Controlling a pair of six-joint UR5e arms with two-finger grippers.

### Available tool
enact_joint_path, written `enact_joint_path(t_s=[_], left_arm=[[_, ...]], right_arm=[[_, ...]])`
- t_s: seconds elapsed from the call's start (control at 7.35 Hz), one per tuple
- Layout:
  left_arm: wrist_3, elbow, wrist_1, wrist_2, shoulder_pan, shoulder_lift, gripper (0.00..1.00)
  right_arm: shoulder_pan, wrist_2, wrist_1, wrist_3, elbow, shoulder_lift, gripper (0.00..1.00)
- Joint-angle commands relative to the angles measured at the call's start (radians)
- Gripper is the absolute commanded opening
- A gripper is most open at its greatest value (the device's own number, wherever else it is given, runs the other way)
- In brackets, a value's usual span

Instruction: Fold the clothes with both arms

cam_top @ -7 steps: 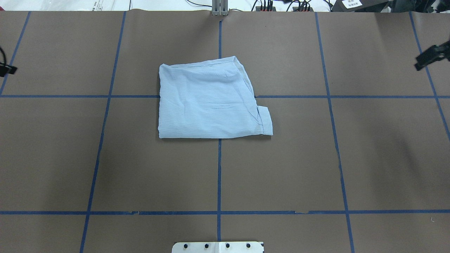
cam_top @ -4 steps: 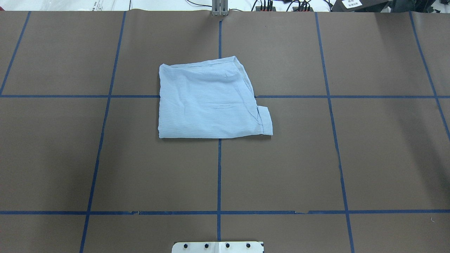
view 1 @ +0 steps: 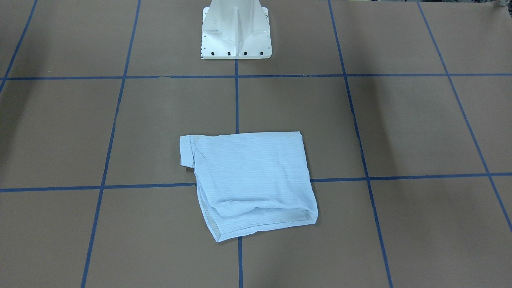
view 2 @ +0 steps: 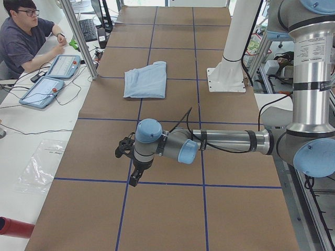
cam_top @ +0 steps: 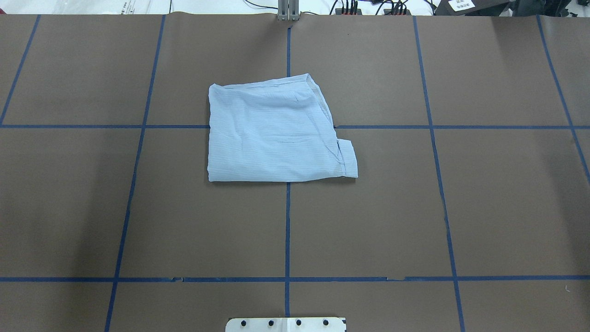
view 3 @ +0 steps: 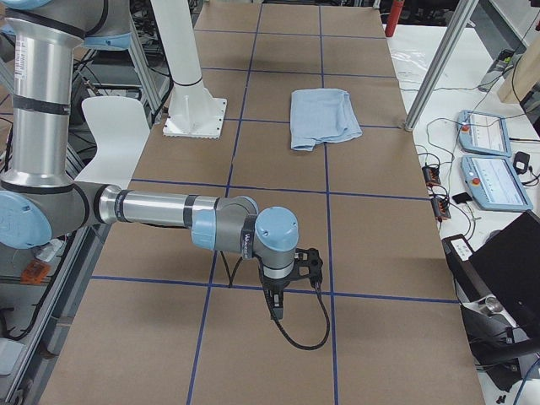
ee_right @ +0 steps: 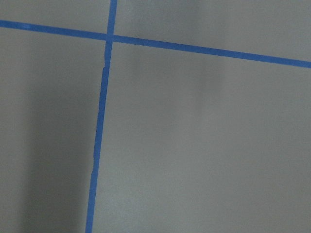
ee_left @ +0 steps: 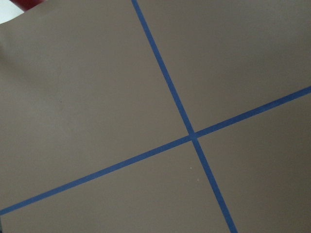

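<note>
Overhead exterior view showed the shirt (cam_top: pixel 276 133) folded into a rough rectangle. It lay flat on the middle of the brown worktop (cam_top: pixel 461 207), over the crossing of two blue tape lines (cam_top: pixel 286 221) and well apart from the white base (cam_top: pixel 286 324). A small flap, possibly a cuff, stuck out at the corner nearest the base on the robot's right. In the front-facing view the same shirt (view 1: pixel 252 180) showed layered edges along its side away from the base (view 1: pixel 236 32).

No arm appeared in either of those views. From the exterior left camera, the left arm (view 2: pixel 225 140) stretched low across the worktop at that end, and its end effector (view 2: pixel 134 178) pointed down over the paper, far from the shirt (view 2: pixel 146 79). From the exterior right camera, the right arm (view 3: pixel 160 209) lay likewise at the opposite end, with its end effector (view 3: pixel 277 305) aimed down near a tape line, well apart from the shirt (view 3: pixel 321 118). I could not tell whether either end effector was released or clenched. Both wrist views showed brown paper and tape, the left one also a red object and a white surface at its corner. A person (view 2: pixel 23 36) sat beside the worktop's far edge.
</note>
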Motion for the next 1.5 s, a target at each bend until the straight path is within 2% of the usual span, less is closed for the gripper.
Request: enact_joint_path(t_s=[0.0,0.27,0.54,1.36], left_arm=[[-0.005,-0.003,0.044,-0.085,-0.004,0.008,1.0],[-0.005,0.002,0.064,-0.085,-0.005,-0.004,1.0],[-0.004,-0.004,0.143,-0.087,-0.005,-0.001,1.0],[-0.002,-0.02,0.19,-0.081,-0.024,-0.001,1.0]], right_arm=[[-0.024,0.0,0.005,0.108,0.029,0.009,1.0],[-0.084,-0.001,0.048,0.112,0.026,0.012,1.0],[-0.091,0.002,0.053,0.111,0.025,0.01,1.0],[-0.092,0.002,0.051,0.111,0.022,0.01,1.0]])
